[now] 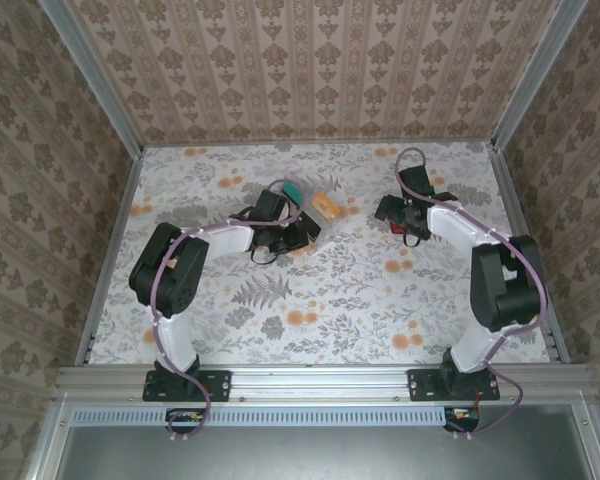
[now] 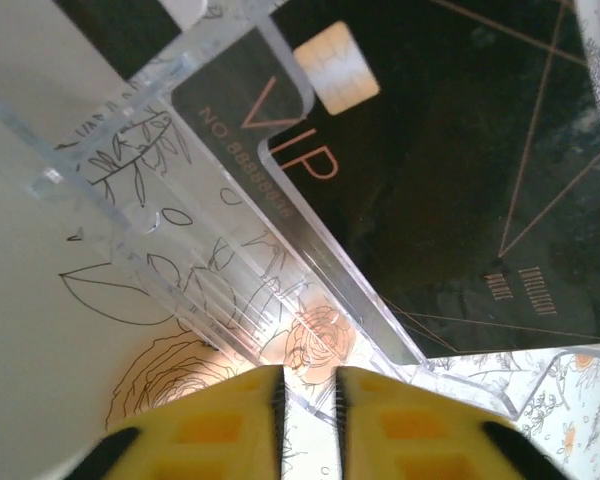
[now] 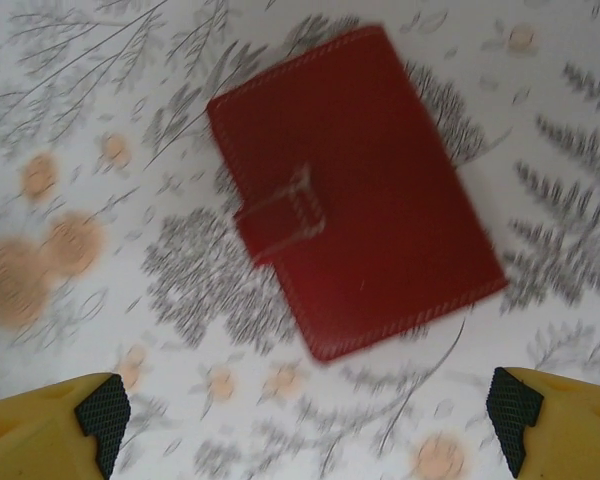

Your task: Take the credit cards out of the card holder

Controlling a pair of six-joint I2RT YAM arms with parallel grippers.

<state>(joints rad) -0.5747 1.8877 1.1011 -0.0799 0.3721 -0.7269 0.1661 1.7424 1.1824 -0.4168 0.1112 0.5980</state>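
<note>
The right gripper has its fingers spread about as wide as they look able to go, with nothing between them. It hangs just above the wallet. The wallet lies flat on the table, right of the middle and well apart from the rack. It is closed, with its tab strapped across the front, so I'd guess the cards are inside.

The left gripper has its fingers nearly together, just a thin slit between them, nosed up against the clear rack that holds a black card. I can't tell whether it pinches the rack's edge.

To my eye this is the reach for the wallet, and the opening has not yet begun. The next move calls for the right fingers to come down square on the tab or the wallet's edges. Something should also pin the wallet while the flap lifts, or the whole thing may slide.
</note>
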